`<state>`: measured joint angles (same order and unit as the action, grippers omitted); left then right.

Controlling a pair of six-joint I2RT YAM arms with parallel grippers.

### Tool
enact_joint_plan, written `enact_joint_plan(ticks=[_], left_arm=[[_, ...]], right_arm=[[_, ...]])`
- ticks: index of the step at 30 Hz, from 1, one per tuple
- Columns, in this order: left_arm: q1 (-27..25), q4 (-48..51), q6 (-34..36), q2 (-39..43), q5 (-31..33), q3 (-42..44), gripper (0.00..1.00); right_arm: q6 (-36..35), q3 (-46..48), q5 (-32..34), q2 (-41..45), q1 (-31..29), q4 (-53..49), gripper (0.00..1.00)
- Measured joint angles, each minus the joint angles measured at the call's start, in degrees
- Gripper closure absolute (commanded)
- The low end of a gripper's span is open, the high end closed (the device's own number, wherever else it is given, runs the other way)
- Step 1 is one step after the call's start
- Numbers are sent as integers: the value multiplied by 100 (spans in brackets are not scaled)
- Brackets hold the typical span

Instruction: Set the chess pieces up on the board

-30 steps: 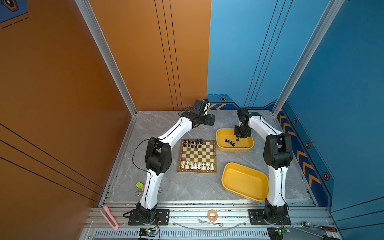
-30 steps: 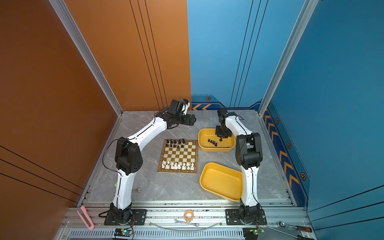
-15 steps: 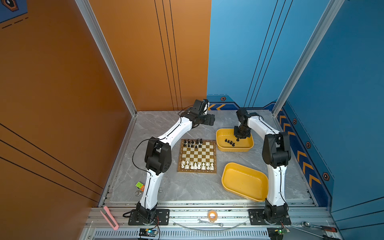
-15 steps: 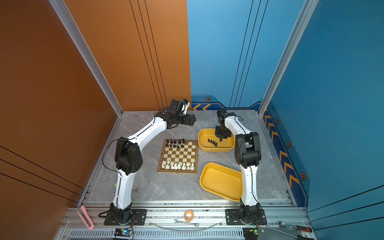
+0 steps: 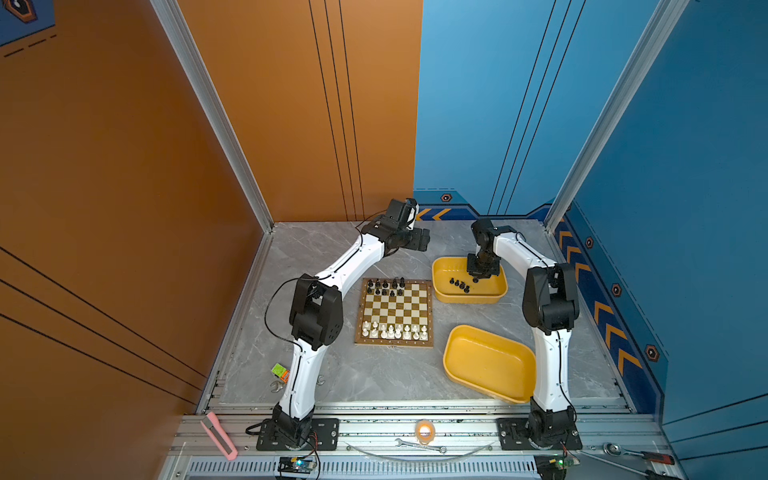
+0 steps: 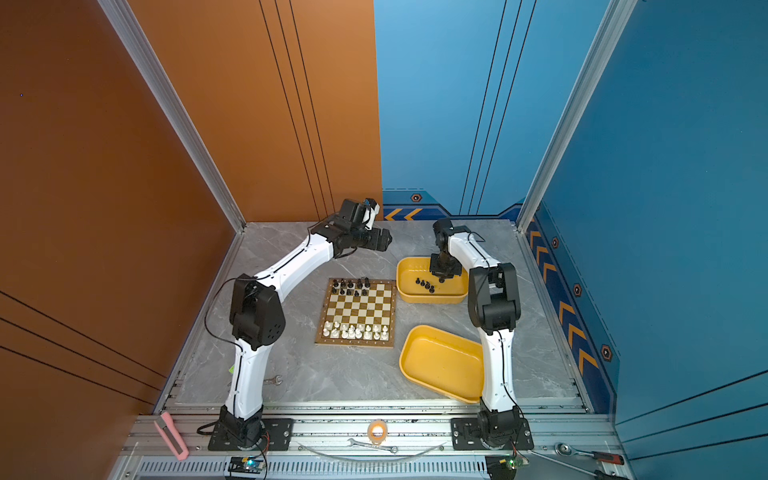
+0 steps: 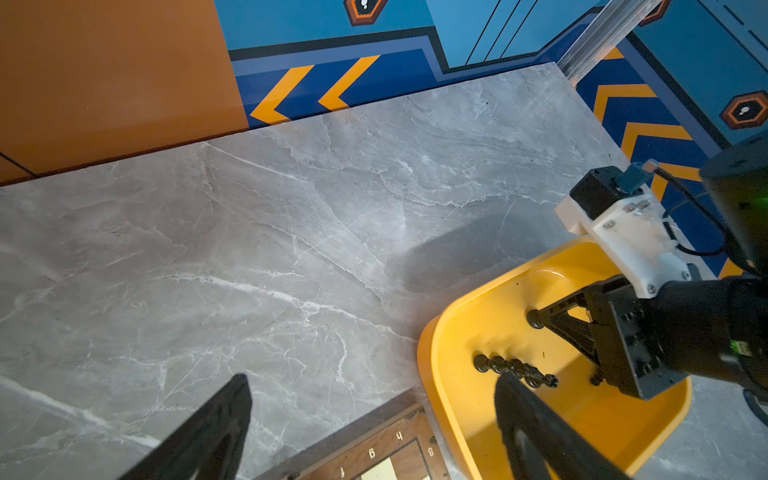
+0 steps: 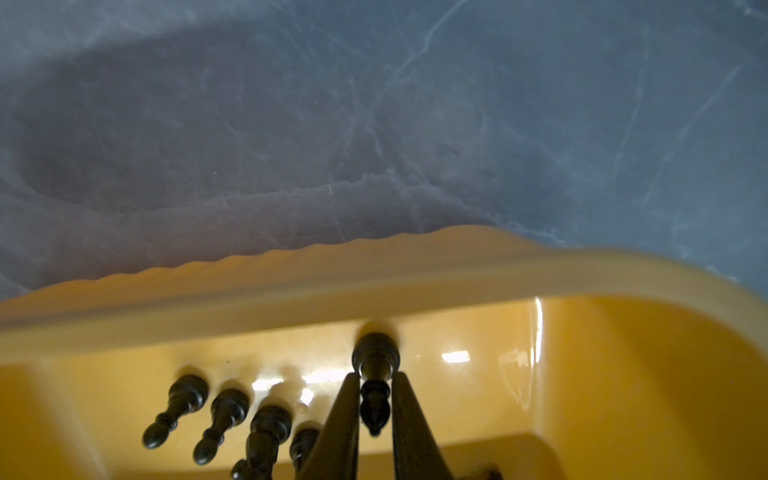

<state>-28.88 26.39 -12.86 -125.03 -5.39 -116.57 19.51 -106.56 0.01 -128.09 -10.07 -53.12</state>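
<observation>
The board [image 5: 395, 308] lies mid-table with cream-white chess pieces [image 5: 394, 331] along its near rows and several black chess pieces [image 5: 385, 285] at its far left. More black pieces [image 5: 458, 284] lie in the far yellow tray [image 5: 469, 296]. My right gripper [image 5: 477, 279] reaches down into that tray. In the right wrist view its jaws [image 8: 376, 376] are shut on the neck of one black piece [image 8: 376, 356] near the tray's wall. My left gripper [image 5: 422, 241] hovers behind the board, open and holding nothing [image 7: 372, 380].
A second yellow tray [image 5: 486, 365] sits empty at the near right, beside the right arm's base. A small green and orange object [image 5: 279, 370] and a wrench [image 5: 276, 386] lie near the left arm. The orange and blue walls close in the back and sides.
The right gripper's jaws have narrowed onto the black piece in the far tray. The left arm has not moved.
</observation>
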Motion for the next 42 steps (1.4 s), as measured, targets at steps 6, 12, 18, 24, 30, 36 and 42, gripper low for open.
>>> enact_joint_plan(ticks=[6,12,18,24,30,36,42], left_arm=[[0,0,-2,0,0,11,8],[0,0,0,2,0,42,8],[0,2,0,52,24,173,8],[-2,2,0,243,127,457,8],[0,7,0,796,310,966,8],[81,-90,-22,1550,455,1526,7],[472,-450,-81,2166,474,2371,7]], right_arm=[[0,0,0,-9,0,0,85],[-2,-13,0,-9,0,0,93],[-2,-15,2,-9,0,2,94],[-4,-15,2,2,-9,0,94],[-15,-96,2,170,-92,-94,94],[-26,-382,7,544,-280,-284,93],[-17,-514,39,988,-560,-457,93]])
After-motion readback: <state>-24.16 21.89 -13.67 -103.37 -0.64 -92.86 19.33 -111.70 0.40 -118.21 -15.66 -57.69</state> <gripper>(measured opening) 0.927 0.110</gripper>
